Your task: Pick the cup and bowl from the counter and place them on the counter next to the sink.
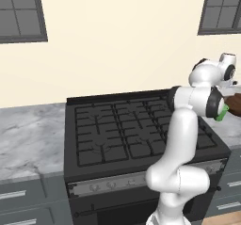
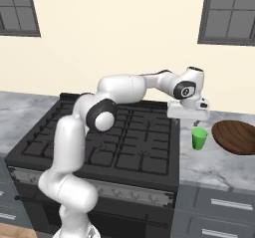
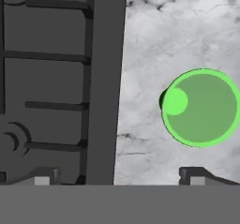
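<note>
Cup [image 3: 201, 108]: small bright green tumbler, upright on veined marble counter [image 3: 154, 40].

cup [image 3: 201, 108] – smooth matt green | bowl [image 2: 235, 136] – wood grain | counter [image 3: 183, 31] – veined marble

2 cameras sit behind the arm, 1 off to its left and 1 to its right, both looking forward and down at the stove [image 1: 136, 130] and the marble bench [image 2: 219, 165]. A 3rd looks straight down from close above, sharing the stove's edge, the bench and the green cup [image 3: 201, 107].
</note>
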